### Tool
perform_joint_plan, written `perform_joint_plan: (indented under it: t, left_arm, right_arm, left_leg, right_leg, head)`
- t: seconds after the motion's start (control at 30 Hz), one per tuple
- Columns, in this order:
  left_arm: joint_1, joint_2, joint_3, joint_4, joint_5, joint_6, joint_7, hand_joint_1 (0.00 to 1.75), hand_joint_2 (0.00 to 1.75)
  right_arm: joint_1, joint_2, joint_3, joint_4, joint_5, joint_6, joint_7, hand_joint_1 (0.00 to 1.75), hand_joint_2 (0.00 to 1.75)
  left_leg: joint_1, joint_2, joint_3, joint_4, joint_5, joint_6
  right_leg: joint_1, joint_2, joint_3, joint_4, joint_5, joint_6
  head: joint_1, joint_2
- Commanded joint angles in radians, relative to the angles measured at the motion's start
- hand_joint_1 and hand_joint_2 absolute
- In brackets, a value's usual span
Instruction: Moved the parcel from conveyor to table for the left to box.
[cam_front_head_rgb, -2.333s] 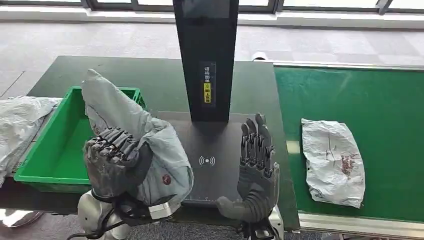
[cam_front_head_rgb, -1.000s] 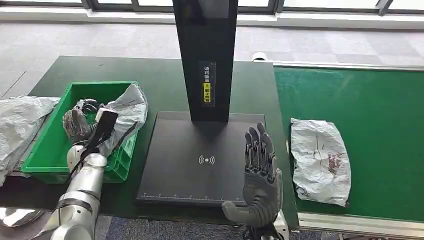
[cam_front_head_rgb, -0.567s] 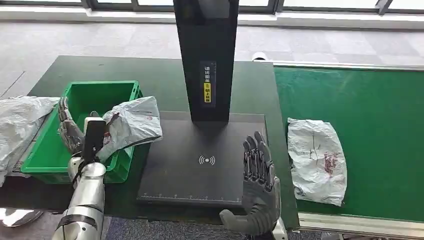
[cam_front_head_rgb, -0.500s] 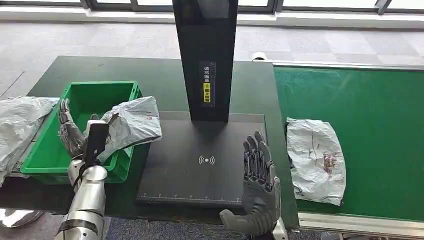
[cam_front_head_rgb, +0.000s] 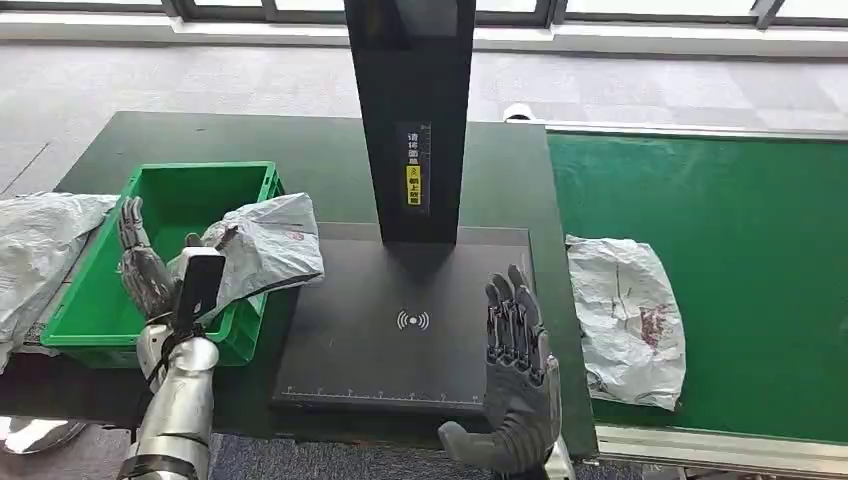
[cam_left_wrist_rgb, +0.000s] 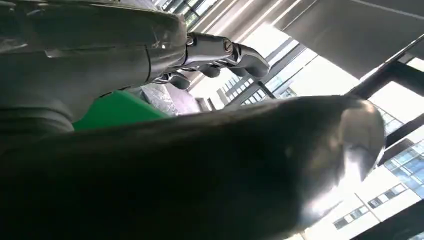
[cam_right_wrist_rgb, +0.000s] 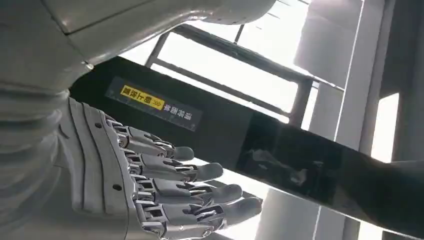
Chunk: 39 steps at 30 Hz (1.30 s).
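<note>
Parcels first: the crumpled white plastic parcel (cam_front_head_rgb: 628, 320) on the green conveyor belt (cam_front_head_rgb: 760, 250) has drifted left to the belt's near-left edge, within the right hand's reach. A grey plastic mailer (cam_front_head_rgb: 268, 245), dropped moments ago, drapes over the green plastic crate (cam_front_head_rgb: 110, 300)'s right rim. Left hand (cam_front_head_rgb: 140, 265) has let go, fingers spread; right hand (cam_front_head_rgb: 518, 365) hovers empty, fingers straight

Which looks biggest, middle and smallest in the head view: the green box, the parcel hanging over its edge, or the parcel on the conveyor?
1. green box
2 and 3. parcel hanging over its edge and parcel on the conveyor look about alike, so no clear ranking.
</note>
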Motion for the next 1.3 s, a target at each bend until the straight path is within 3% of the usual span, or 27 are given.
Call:
perform_joint_plan:
  t: [0.03, 0.1, 0.17, 0.2, 0.23, 0.27, 0.4, 0.6, 0.77, 1.1, 1.17, 1.3]
  left_arm:
    - [0.471, -0.060, -0.490, -0.571, 0.445, -0.397, -0.169, 0.00, 0.00]
    - [0.500, -0.037, -0.623, -0.600, 0.504, -0.398, -0.173, 0.00, 0.00]
    - [0.507, -0.032, -0.650, -0.598, 0.537, -0.393, -0.173, 0.00, 0.00]
    - [0.506, -0.032, -0.644, -0.590, 0.580, -0.439, -0.173, 0.00, 0.00]
    - [0.509, -0.035, -0.629, -0.579, 0.587, -0.458, -0.173, 0.00, 0.00]
    - [0.515, -0.044, -0.609, -0.573, 0.580, -0.456, -0.173, 0.00, 0.00]
    - [0.541, -0.070, -0.561, -0.592, 0.579, -0.462, -0.173, 0.00, 0.00]
    - [0.591, -0.129, -0.484, -0.640, 0.501, -0.520, -0.166, 0.00, 0.00]
    - [0.567, -0.158, -0.437, -0.595, 0.465, -0.595, -0.170, 0.00, 0.00]
    - [0.550, -0.161, -0.433, -0.574, 0.452, -0.608, -0.165, 0.00, 0.00]
    - [0.541, -0.152, -0.430, -0.568, 0.441, -0.616, -0.167, 0.00, 0.00]
    - [0.536, -0.145, -0.443, -0.558, 0.417, -0.616, -0.169, 0.00, 0.00]
  right_arm:
    - [0.123, 0.106, -0.703, 0.322, 0.280, 0.002, 0.011, 0.00, 1.75]
    - [0.069, 0.106, -0.844, 0.471, 0.426, 0.002, 0.061, 0.00, 1.75]
    - [0.042, 0.153, -1.007, 0.529, 0.648, 0.002, 0.125, 0.00, 1.75]
    - [0.037, 0.158, -1.023, 0.568, 0.617, 0.002, 0.103, 0.00, 1.75]
    - [0.043, 0.175, -1.074, 0.547, 0.688, 0.002, 0.128, 0.00, 0.00]
    - [0.047, 0.204, -1.150, 0.527, 0.822, 0.002, 0.190, 0.00, 1.75]
    - [0.020, 0.234, -1.304, 0.536, 1.011, 0.002, 0.272, 0.00, 1.75]
    - [0.006, 0.217, -1.374, 0.584, 1.100, 0.002, 0.369, 0.00, 1.75]
    - [0.020, 0.154, -1.418, 0.664, 1.135, 0.002, 0.514, 0.00, 1.75]
    - [0.026, 0.135, -1.442, 0.721, 1.135, 0.004, 0.522, 0.00, 1.75]
    - [-0.026, 0.120, -1.435, 0.867, 1.174, 0.057, 0.552, 0.00, 1.75]
    - [-0.039, 0.116, -1.425, 0.903, 1.188, 0.072, 0.567, 0.00, 1.75]
  left_leg:
    - [0.000, 0.002, 0.004, -0.004, 0.000, 0.001]
    - [-0.001, 0.001, 0.005, -0.006, -0.002, 0.001]
    - [-0.001, -0.004, 0.000, -0.001, -0.003, 0.003]
    - [-0.001, -0.006, 0.000, -0.001, -0.003, 0.005]
    - [-0.001, -0.005, -0.001, 0.000, -0.005, 0.006]
    - [-0.001, -0.004, 0.000, -0.001, -0.004, 0.007]
    - [-0.002, -0.003, 0.001, -0.001, -0.006, 0.007]
    - [-0.002, 0.000, 0.000, 0.001, -0.007, 0.008]
    - [-0.002, -0.004, 0.000, 0.000, -0.006, 0.008]
    - [-0.002, -0.003, 0.000, 0.000, -0.006, 0.008]
    - [-0.002, -0.005, 0.000, -0.001, -0.005, 0.008]
    - [-0.002, 0.000, 0.001, -0.001, -0.006, 0.007]
  right_leg:
    - [0.000, 0.001, 0.004, -0.005, 0.001, 0.001]
    - [-0.001, 0.000, 0.007, -0.009, 0.001, 0.002]
    - [-0.002, -0.004, 0.003, -0.005, -0.002, 0.004]
    - [-0.003, -0.006, 0.005, -0.006, -0.003, 0.006]
    - [-0.003, -0.007, 0.005, -0.005, -0.004, 0.006]
    - [-0.003, -0.006, 0.007, -0.008, -0.003, 0.007]
    - [-0.005, -0.005, 0.006, -0.008, -0.003, 0.006]
    - [-0.004, -0.003, 0.004, -0.005, -0.003, 0.006]
    - [-0.004, -0.006, 0.006, -0.007, -0.003, 0.007]
    - [-0.004, -0.005, 0.005, -0.006, -0.004, 0.007]
    - [-0.004, -0.007, 0.006, -0.008, -0.003, 0.007]
    - [-0.004, -0.003, 0.005, -0.007, -0.003, 0.006]
  head:
    - [0.000, 0.000]
    - [0.000, 0.000]
    - [0.000, 0.000]
    - [0.000, 0.000]
    - [0.001, 0.000]
    - [0.001, 0.000]
    - [0.000, 0.000]
    - [0.000, 0.000]
    - [0.000, 0.000]
    - [0.000, 0.000]
    - [0.000, 0.000]
    - [0.000, 0.000]
